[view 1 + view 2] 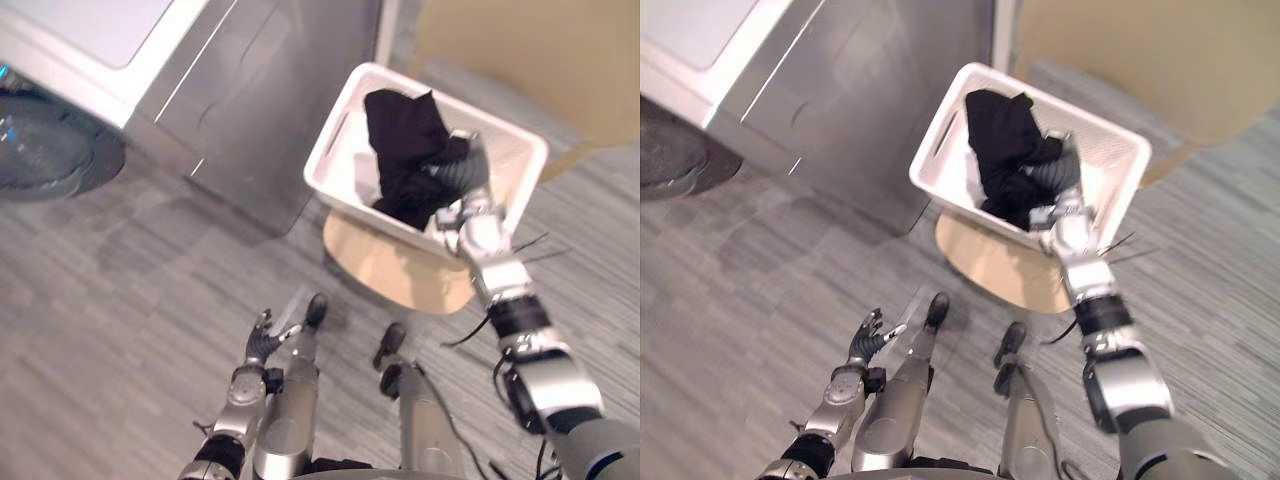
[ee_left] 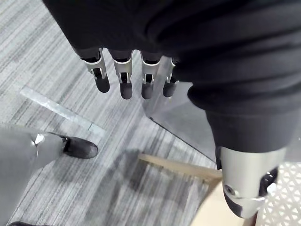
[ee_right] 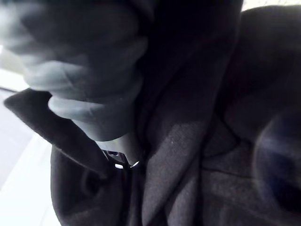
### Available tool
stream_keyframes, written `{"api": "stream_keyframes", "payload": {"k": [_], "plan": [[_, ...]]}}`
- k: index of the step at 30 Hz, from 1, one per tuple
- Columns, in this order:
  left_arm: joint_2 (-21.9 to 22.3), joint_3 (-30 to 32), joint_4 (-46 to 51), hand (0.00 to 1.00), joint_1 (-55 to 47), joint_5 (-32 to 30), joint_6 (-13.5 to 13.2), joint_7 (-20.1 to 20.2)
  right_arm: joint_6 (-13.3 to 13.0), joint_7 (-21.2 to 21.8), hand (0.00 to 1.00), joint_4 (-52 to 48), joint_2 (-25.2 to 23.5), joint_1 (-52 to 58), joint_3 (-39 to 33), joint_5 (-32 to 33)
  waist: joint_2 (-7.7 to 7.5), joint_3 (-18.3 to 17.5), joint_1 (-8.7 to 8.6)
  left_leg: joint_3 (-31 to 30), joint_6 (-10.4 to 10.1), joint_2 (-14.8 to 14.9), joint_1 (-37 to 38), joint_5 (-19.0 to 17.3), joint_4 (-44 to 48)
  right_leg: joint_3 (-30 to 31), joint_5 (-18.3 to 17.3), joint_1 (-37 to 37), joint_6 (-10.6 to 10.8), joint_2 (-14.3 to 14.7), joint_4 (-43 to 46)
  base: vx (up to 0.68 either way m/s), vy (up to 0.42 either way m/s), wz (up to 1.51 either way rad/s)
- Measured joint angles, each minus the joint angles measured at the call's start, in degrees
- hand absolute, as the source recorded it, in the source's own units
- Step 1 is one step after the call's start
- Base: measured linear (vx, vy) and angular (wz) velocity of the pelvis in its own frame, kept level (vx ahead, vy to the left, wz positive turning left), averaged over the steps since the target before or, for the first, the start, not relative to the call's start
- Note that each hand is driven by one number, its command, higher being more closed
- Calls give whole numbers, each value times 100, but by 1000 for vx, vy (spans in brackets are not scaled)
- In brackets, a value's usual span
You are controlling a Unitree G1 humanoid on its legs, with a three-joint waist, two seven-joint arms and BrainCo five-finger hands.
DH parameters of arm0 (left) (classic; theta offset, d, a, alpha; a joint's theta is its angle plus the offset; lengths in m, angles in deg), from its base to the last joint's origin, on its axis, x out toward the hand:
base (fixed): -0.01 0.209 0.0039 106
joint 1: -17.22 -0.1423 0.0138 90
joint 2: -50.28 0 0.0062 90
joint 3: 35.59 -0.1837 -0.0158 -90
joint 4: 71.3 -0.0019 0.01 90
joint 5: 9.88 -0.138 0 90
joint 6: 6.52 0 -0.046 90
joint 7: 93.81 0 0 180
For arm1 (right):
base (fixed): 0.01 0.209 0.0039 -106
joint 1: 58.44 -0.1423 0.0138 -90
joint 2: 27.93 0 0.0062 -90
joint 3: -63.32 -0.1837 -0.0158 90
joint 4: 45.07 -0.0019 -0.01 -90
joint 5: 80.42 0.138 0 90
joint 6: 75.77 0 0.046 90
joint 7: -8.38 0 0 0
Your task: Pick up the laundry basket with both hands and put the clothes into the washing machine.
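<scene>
A white laundry basket (image 1: pixel 330 150) stands on a low tan chair (image 1: pixel 400 270), right of the washing machine (image 1: pixel 250 90). Black clothes (image 1: pixel 405 140) are heaped inside it. My right hand (image 1: pixel 462 178) reaches down into the basket from the near side, its dark cover pressed into the black clothes (image 3: pixel 188 141), which hide part of it. My left hand (image 1: pixel 262 342) hangs low over the floor, well short of the basket, open and holding nothing; its fingers (image 2: pixel 123 82) are straight. A corner of the basket (image 2: pixel 282 207) shows past them.
The washing machine has a silver-grey front and a white top. Its dark round door (image 1: pixel 45 150) stands swung out at the far left. The chair's tan backrest (image 1: pixel 530 50) rises behind the basket. Grey striped carpet (image 1: pixel 130 300) lies between me and the machine.
</scene>
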Motion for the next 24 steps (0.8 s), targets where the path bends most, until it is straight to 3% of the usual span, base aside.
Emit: {"api": "stream_keyframes", "payload": {"k": [2,7,9,13,15,16,17,18,19,20,21,22,23,24], "plan": [[14,-5,-163,0,-218,-9,18,11,-16,134,100,-660,-416,835,25,261,-120,-298,-123,206,48,13,308,-102,0,170,99,336,50,64,-263,83,7,-38],[-2,64,-260,0,-671,-88,124,10,-235,640,100,-1821,-802,1964,398,1021,-152,-935,-263,473,108,20,851,-335,0,394,224,943,111,131,-696,79,27,-26],[-6,65,-447,0,-745,-96,131,14,-385,938,100,-2219,-942,2249,601,1435,-180,-1081,-279,670,129,23,1087,-406,0,586,276,1104,127,153,-763,56,37,-44],[-8,120,-444,0,-876,-94,124,13,-510,1207,100,-2446,-1137,2202,1045,1632,-219,-1144,-257,1153,144,40,1213,-487,18,1048,468,1030,144,210,-828,-34,38,-66],[-32,120,-275,0,-824,-92,110,9,-542,1220,100,-2448,-1259,2212,1129,1641,-218,-1143,-316,1187,228,25,928,-630,457,1176,566,869,294,173,-704,-102,38,-16],[-43,129,-198,0,-823,-91,102,7,-543,1219,100,-2452,-1280,2207,1130,1639,-206,-1137,-317,1174,238,60,835,-638,524,1204,465,839,298,174,-560,-157,16,32],[-62,179,-67,0,-800,-94,72,7,-551,1204,100,-2456,-1331,2232,1143,1638,-193,-1128,-404,1009,241,88,709,-640,680,1216,-116,634,142,128,599,-88,-47,74],[-116,218,55,0,-805,-96,25,5,-569,1195,100,-2456,-1343,2261,1121,1626,-217,-1132,-395,777,226,77,653,-630,817,1213,-589,686,229,18,1631,-86,-82,91],[-130,228,87,0,-807,-97,10,4,-589,1195,100,-2456,-1335,2263,1121,1612,-222,-1136,-386,666,211,56,613,-621,873,1218,-703,785,305,-24,1888,-64,-172,111],[-167,252,311,0,-873,-98,-3,-3,-638,1201,100,-2474,-1343,2261,1161,1563,-289,-1175,-368,395,136,-44,412,-571,1036,1369,-950,1145,404,-27,1936,-147,-246,110],[-182,255,606,0,-948,-103,-28,-9,-670,1196,100,-2515,-1345,2226,1197,1482,-312,-1197,-305,213,20,-109,189,-477,1078,1537,-1258,1369,411,22,1438,-183,-267,107],[-170,253,740,0,-964,-104,-30,-6,-682,1194,100,-2515,-1341,2187,1197,1437,-309,-1197,-229,149,-24,-113,64,-377,1059,1535,-1382,1401,360,43,1197,-258,-270,62],[-94,243,992,0,-973,-104,-37,-5,-678,1169,100,-2474,-1319,2061,1182,1409,-264,-1186,-20,137,-55,-3,-193,-81,883,1471,-1591,1439,157,160,572,-301,-236,42],[46,221,1055,0,-957,-97,-41,-7,-682,1133,100,-2358,-1255,1950,1133,1392,22,-1067,39,24,-26,158,-282,117,754,1254,-1421,1442,76,396,395,-325,-208,43]]}}
